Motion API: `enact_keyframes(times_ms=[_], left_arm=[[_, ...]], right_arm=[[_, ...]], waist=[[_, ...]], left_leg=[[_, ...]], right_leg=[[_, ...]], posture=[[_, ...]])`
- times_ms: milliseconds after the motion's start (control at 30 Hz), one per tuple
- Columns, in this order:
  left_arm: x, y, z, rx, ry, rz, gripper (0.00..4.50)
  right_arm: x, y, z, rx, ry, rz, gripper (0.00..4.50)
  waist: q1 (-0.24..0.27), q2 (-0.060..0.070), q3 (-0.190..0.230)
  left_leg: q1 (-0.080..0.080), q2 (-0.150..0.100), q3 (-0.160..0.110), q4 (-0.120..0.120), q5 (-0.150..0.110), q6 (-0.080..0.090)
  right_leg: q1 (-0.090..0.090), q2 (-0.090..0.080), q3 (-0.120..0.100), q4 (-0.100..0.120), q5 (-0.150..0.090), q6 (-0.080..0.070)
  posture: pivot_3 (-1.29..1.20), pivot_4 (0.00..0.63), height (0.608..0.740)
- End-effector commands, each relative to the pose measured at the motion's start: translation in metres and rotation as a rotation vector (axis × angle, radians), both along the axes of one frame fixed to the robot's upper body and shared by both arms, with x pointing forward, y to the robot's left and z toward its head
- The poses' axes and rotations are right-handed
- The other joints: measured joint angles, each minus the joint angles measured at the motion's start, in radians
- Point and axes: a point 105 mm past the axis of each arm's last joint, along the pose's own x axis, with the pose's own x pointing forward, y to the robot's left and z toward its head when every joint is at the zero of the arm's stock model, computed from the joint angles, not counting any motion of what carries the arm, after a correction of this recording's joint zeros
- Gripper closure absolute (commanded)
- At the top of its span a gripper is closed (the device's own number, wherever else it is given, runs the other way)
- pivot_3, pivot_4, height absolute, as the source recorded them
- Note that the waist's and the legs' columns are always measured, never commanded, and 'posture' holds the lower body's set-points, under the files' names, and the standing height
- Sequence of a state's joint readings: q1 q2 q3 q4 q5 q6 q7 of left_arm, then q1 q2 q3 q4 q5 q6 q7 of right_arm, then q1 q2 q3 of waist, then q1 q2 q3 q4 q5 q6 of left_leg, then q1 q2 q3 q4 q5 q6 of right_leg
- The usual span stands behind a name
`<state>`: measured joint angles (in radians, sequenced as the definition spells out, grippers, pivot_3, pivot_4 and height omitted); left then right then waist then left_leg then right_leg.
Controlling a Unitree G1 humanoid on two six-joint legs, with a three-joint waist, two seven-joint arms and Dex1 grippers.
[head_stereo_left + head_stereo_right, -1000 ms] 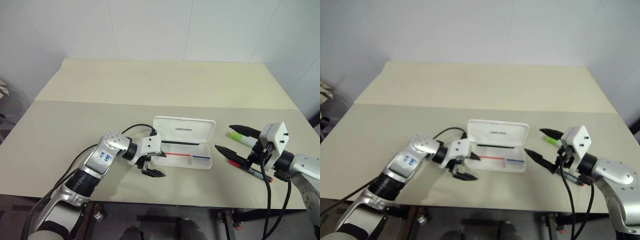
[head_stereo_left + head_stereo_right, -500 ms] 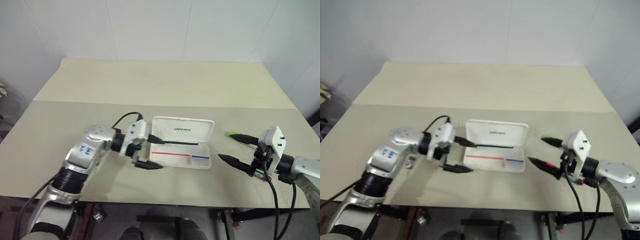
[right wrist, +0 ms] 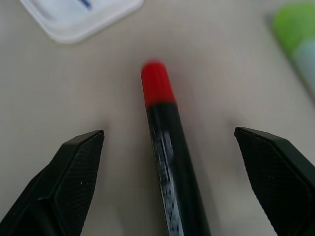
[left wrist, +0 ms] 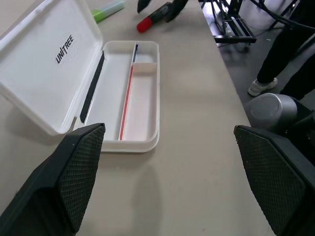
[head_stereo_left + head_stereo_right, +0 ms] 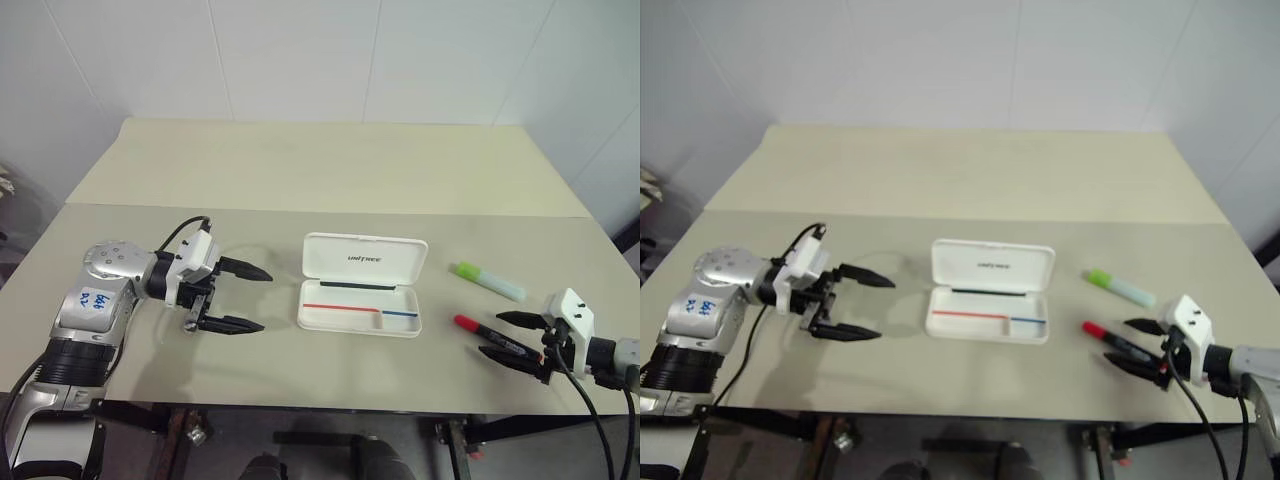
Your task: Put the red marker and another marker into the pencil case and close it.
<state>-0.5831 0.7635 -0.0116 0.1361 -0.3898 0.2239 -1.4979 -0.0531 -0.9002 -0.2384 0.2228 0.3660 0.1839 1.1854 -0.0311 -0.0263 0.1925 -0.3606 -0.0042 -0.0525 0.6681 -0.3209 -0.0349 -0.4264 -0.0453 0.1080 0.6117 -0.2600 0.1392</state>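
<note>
Now the black red-capped red marker lies between the open right end effector's fingers; the left end effector gapes too.

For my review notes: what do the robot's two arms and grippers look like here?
Both arms are silver-grey metal with a white block at the wrist and loose black cables. The left gripper and right gripper each have two black, pointed fingers with textured pads. A sticker with blue handwriting sits on the left arm.
</note>
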Motion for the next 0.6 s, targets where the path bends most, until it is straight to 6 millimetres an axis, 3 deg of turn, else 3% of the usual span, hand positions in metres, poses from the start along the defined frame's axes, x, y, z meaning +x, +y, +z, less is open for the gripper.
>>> enact_keyframes(times_ms=[33,133,333,500,600], left_arm=[[0.002,0.007,0.01,-0.017,-0.054,0.025,0.0],[0.002,0.008,0.011,-0.022,-0.064,0.033,0.0],[0.003,0.009,0.013,-0.03,-0.073,0.042,0.0],[0.003,0.008,0.012,-0.031,-0.08,0.039,0.0],[0.004,0.007,0.008,-0.023,-0.079,0.037,0.0]], right_arm=[[0.0,-0.008,-0.005,-0.046,0.015,0.023,0.61],[0.003,-0.008,-0.01,-0.046,0.017,0.032,1.66],[0.013,0.003,0.006,-0.017,-0.063,0.066,3.82],[0.013,0.01,0.018,-0.027,-0.108,0.095,3.92],[0.016,0.016,0.041,-0.036,-0.19,0.111,3.92]], waist=[[-0.001,0.0,0.0],[0.0,0.0,0.0],[-0.002,0.0,0.0],[-0.003,0.0,0.0],[-0.002,0.0,0.0]], left_leg=[[0.001,0.0,0.002,0.0,0.0,0.0],[0.003,0.0,0.002,-0.001,0.0,0.0],[0.004,0.0,0.002,-0.001,0.0,0.0],[0.004,0.0,0.003,-0.001,0.0,0.0],[0.004,0.0,0.003,-0.001,0.0,0.0]], right_leg=[[0.0,0.0,0.001,0.0,0.0,0.0],[0.002,0.0,0.002,0.0,0.0,0.0],[0.002,0.001,0.002,0.001,0.0,0.0],[0.002,0.0,0.003,0.001,0.0,0.0],[0.002,0.0,0.003,0.001,0.0,0.0]], posture=[[0.0,0.15,0.74],[0.0,0.15,0.74],[0.0,0.15,0.74],[0.0,0.15,0.74],[0.0,0.15,0.74]])
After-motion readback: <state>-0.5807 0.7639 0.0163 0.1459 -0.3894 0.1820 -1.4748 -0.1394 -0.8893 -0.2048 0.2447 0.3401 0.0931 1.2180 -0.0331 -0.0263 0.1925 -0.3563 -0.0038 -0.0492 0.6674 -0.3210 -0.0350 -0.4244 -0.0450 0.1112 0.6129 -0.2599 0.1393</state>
